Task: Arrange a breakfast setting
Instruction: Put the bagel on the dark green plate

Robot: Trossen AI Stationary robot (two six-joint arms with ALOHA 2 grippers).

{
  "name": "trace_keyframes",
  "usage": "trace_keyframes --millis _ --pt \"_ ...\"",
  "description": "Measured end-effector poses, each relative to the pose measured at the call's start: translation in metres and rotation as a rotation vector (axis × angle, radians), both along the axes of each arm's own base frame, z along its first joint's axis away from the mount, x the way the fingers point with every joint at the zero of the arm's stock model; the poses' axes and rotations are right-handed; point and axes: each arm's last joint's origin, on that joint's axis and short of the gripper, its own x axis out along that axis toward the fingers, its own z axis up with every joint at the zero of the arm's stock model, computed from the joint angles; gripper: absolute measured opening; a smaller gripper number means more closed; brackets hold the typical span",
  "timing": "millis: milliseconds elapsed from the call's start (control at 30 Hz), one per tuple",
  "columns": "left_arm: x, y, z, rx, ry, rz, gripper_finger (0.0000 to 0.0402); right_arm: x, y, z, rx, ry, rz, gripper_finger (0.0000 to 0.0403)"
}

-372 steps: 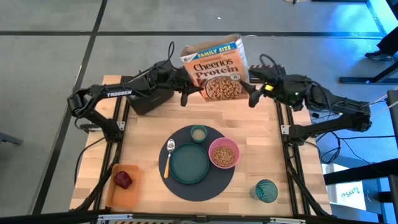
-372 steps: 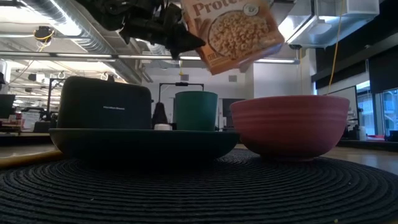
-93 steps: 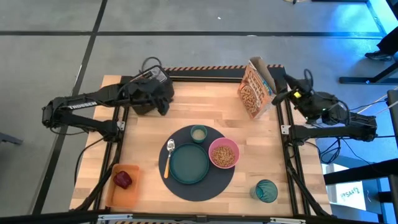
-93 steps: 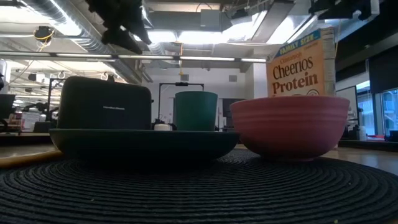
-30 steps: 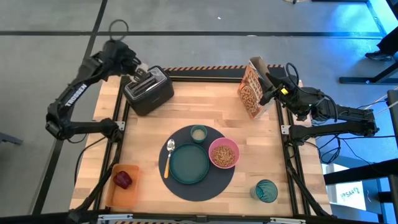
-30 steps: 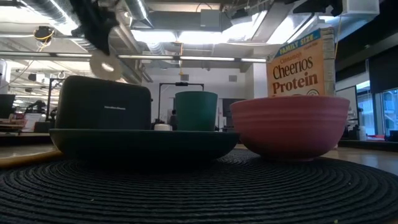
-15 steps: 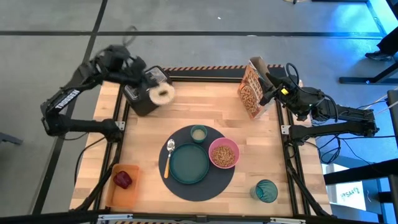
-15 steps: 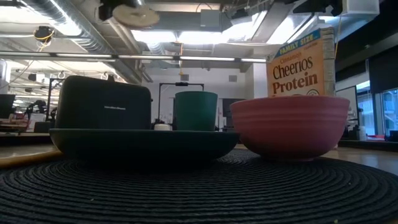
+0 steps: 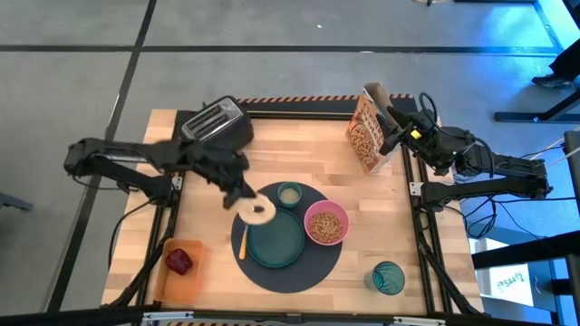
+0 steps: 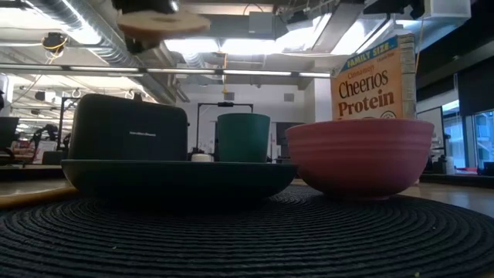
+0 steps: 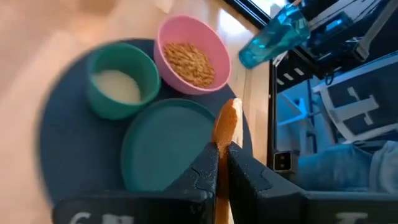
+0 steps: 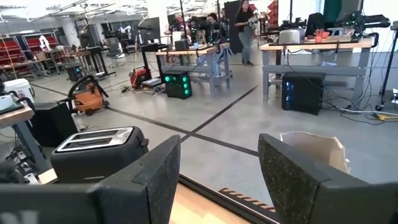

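Step in hand: by my reading, the left arm was carrying the pale, ring-shaped toasted bagel (image 9: 255, 211) to the round teal plate (image 9: 277, 239); the bagel hung above the plate's far-left rim, over the round dark woven mat (image 9: 313, 267).
Doing it well: I judged the bagel should be brought over the plate's bare middle, lowered flat until it rested, and only then let go, keeping clear of the orange-handled spoon (image 9: 245, 234) lying just beside the plate on the mat.
Neighbours to avoid: the pink bowl of cereal (image 9: 326, 223) and the small green cup (image 9: 289, 194) sat close to the plate.
Left arm pose: stretched from the table's left edge diagonally inward, past the black two-slot toaster (image 9: 217, 125).
Left gripper (image 11: 221, 152): fingers clamped on the bagel's edge, seen edge-on in the wrist view.
Right arm pose: waiting at the right rear corner beside the upright cereal box (image 9: 369, 129).
Right gripper (image 12: 217, 168): fingers spread, holding nothing.
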Motion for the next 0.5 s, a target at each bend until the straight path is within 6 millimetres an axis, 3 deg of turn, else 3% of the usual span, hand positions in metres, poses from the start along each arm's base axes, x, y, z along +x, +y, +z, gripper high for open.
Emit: trace_keyframes --millis 167,300,500 --pt "0.017 -0.020 -0.046 -0.033 0.015 -0.004 0.0014 -0.002 0.000 0.001 0.000 -0.006 0.000 0.0204" --pt "0.022 -0.027 -0.082 -0.027 0.144 -0.032 0.0014 -0.002 0.000 0.001 -0.001 -0.008 0.000 0.0204" --pt "0.030 -0.029 -0.116 -0.003 0.276 -0.020 0.0014 -0.002 0.000 0.001 0.000 -0.010 0.016 0.0204"
